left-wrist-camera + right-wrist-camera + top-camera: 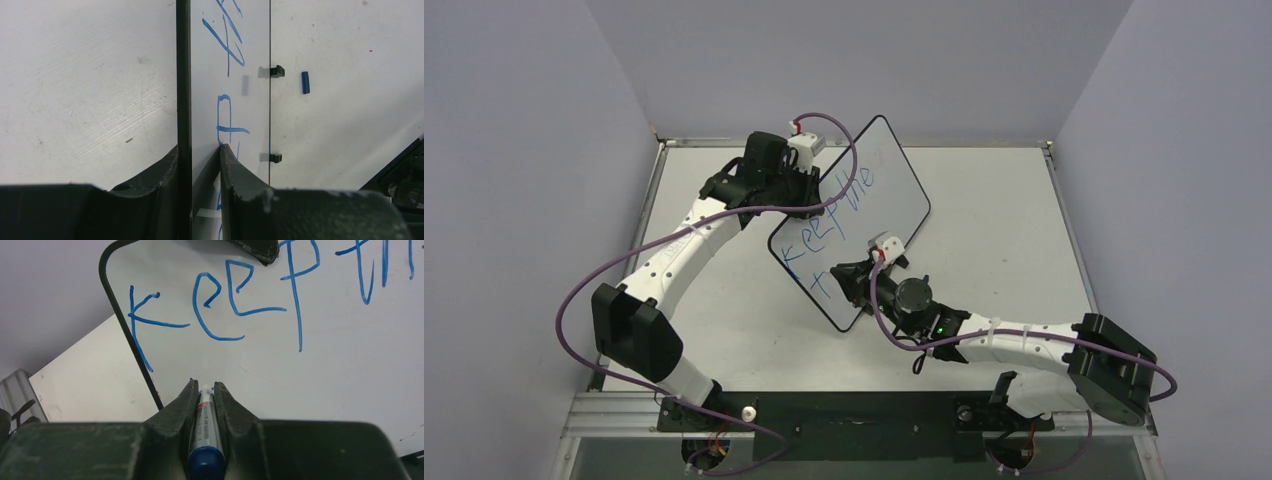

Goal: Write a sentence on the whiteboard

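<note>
The whiteboard [894, 190] stands tilted on the table, white with a thin black rim [183, 75]. My left gripper [809, 190] [200, 148] is shut on its upper left edge, one finger on each face. The sentence [829, 222] in blue reads "Keep the", with a "t" on a lower line. Its letters show large in the right wrist view [215, 310] and edge-on in the left wrist view [227, 115]. My right gripper [844, 275] [205, 385] is shut on a blue-ended marker [205, 425], whose tip sits at the board's face below "Keep".
A small blue marker cap [305, 82] lies on the white table [1004, 230] in front of the board. Two black feet [276, 71] stick out at the board's lower edge. Grey walls close in the table on three sides.
</note>
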Robot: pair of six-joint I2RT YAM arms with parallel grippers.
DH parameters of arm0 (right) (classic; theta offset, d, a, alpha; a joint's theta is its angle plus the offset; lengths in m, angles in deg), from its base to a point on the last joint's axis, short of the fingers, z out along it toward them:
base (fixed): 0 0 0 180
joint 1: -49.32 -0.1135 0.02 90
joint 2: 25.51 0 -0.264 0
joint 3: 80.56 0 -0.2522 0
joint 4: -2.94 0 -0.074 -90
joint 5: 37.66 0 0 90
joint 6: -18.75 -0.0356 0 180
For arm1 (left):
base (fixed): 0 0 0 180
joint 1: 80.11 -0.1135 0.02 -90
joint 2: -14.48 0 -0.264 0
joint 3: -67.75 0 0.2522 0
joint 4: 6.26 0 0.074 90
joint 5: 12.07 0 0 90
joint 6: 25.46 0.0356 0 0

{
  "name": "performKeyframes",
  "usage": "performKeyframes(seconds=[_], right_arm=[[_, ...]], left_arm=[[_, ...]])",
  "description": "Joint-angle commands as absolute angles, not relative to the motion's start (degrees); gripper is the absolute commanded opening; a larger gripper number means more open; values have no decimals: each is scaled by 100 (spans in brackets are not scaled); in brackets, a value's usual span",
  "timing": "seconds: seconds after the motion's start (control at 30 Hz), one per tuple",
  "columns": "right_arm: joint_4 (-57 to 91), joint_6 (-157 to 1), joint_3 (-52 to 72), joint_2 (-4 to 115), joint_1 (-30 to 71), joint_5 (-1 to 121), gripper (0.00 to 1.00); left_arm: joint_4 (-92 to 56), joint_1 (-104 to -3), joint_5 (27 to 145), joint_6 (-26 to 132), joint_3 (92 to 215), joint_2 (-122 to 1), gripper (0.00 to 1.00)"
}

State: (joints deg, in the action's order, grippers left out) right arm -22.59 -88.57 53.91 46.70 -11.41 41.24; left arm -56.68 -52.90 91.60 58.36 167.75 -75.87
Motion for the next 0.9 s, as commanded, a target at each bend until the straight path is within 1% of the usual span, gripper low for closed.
performKeyframes(seconds=[0.0,0.87], right_arm=[[-2527,-8893,5140,4860,-1104,4298,0],[-2162,-8933,5061,5024,-612,4124,0]], left_arm=[[-5780,-5066,8664,6342,16415,-8018,0],[-5782,-5060,8677,6346,16413,-7976,0]])
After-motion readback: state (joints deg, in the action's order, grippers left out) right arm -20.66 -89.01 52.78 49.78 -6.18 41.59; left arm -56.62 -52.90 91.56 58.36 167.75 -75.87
